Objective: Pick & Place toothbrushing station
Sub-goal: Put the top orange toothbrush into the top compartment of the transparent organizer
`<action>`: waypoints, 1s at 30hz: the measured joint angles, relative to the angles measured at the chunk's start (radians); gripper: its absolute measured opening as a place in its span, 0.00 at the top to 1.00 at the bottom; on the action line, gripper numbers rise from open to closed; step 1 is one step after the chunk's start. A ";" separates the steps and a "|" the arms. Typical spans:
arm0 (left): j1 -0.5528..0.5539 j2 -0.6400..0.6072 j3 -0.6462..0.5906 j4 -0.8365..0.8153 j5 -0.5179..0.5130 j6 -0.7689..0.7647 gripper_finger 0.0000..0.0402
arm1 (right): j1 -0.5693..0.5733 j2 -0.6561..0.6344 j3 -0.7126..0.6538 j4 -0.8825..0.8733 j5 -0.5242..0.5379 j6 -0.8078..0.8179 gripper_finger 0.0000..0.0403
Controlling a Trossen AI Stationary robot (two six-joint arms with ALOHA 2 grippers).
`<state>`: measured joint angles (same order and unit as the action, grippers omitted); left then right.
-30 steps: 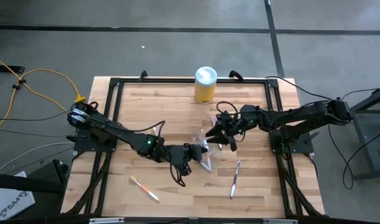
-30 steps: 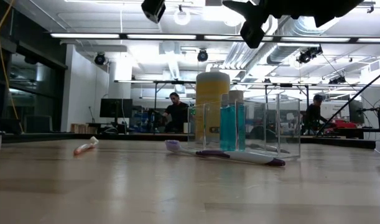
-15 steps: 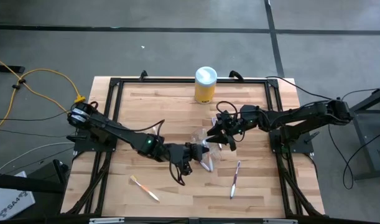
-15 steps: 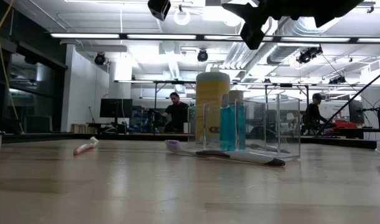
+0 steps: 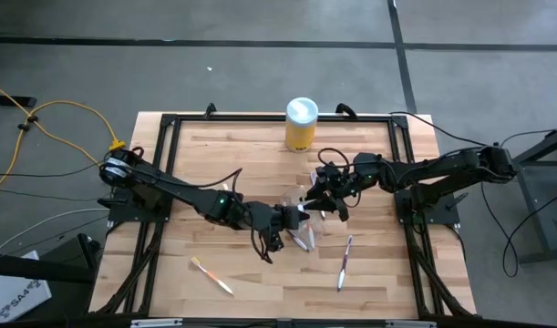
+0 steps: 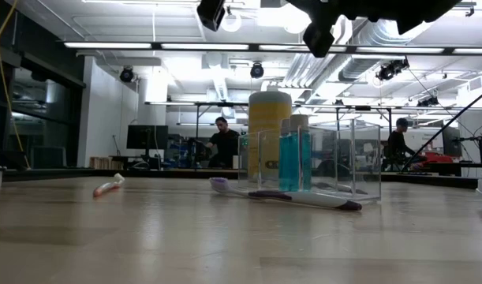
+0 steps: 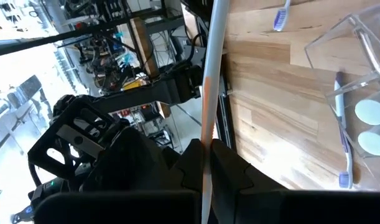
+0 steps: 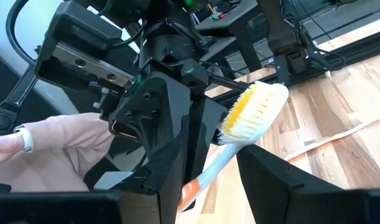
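The clear plastic cup [image 6: 319, 158] stands near the middle of the table [image 5: 251, 155], with the blue tube [image 6: 293, 161] upright inside it and a purple toothbrush [image 6: 288, 196] lying just in front. The left gripper [image 5: 297, 220] is clamped on an orange toothbrush [image 7: 209, 93], held above the cup. The right gripper [image 5: 325, 206], just beside it, has its fingers spread; whether they touch the brush is hard to tell. Another orange toothbrush [image 5: 211, 276] lies well apart on the table.
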<state>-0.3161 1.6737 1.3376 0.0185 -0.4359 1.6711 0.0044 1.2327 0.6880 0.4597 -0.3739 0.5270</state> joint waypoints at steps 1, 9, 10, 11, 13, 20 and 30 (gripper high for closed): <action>0.001 0.000 0.000 0.000 0.000 0.000 0.99 | 0.000 0.000 0.000 0.000 -0.001 0.000 0.64; 0.001 0.000 0.000 -0.001 0.002 -0.001 0.99 | 0.000 0.000 0.000 0.000 -0.004 -0.004 0.71; 0.001 0.000 0.000 -0.001 0.003 0.000 0.99 | 0.000 0.000 0.000 -0.001 -0.008 -0.005 0.74; 0.001 0.000 0.000 -0.001 0.004 0.000 0.99 | -0.001 0.000 0.000 -0.001 -0.011 -0.006 0.76; 0.000 0.000 0.000 0.000 0.007 0.000 0.99 | -0.001 0.000 0.000 -0.002 -0.012 -0.009 0.82; 0.001 0.000 0.000 -0.010 0.021 -0.004 0.99 | -0.001 0.000 0.000 0.001 -0.024 -0.015 0.97; -0.002 0.001 0.000 -0.023 0.021 -0.027 0.91 | 0.000 0.000 0.000 -0.010 -0.032 -0.011 0.99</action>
<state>-0.3183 1.6746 1.3374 -0.0042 -0.4150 1.6441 0.0040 1.2327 0.6881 0.4496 -0.4060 0.5163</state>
